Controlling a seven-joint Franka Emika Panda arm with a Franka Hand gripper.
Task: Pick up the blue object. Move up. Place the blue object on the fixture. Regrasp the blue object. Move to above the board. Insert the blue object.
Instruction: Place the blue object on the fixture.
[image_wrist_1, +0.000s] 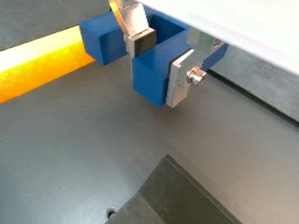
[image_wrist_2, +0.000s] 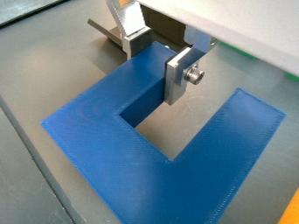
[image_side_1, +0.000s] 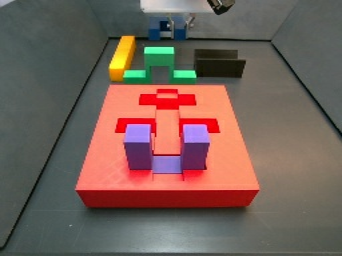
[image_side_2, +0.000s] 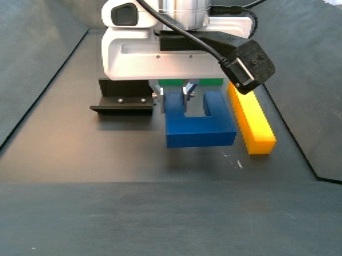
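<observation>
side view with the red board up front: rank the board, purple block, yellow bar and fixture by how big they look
1. The board, by far the largest.
2. The purple block.
3. The yellow bar and the fixture look alike; both sit far back, so nearness skews this.
The hand hangs behind them.

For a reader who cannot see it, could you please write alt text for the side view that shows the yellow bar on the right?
The claw hangs from the arm and grips the blue object by one prong. A yellow bar lies close beside the blue object, and the black fixture sits on its other side.
</observation>
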